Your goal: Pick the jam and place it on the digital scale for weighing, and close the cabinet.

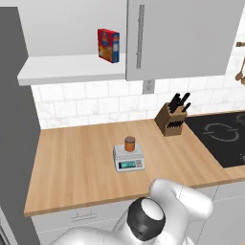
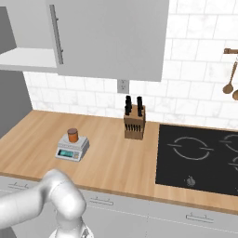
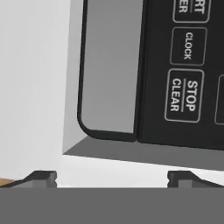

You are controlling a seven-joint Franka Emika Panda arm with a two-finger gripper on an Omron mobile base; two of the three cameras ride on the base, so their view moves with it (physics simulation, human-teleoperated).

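Observation:
The jam [image 1: 129, 143], a small orange jar with a brown lid, stands upright on the digital scale [image 1: 128, 160] in the middle of the wooden counter; both appear again from the other side as the jam [image 2: 72, 135] on the scale [image 2: 72, 148]. Above, the cabinet [image 1: 184, 38] has its right door flat and shut, while its left half stands open with a shelf [image 1: 72, 67]. In the right base view the cabinet [image 2: 111, 37] hangs over the counter. My gripper [image 3: 113, 177] is open with nothing between its fingertips [image 3: 42, 177], facing a microwave's control panel [image 3: 186, 70].
A red-and-blue box [image 1: 108, 45] stands on the open shelf. A knife block [image 1: 172, 119] sits right of the scale, a black cooktop [image 1: 222, 136] beyond it. A tall dark grey panel [image 1: 14, 119] bounds the counter's left end. Utensils [image 2: 230, 79] hang on the tiled wall.

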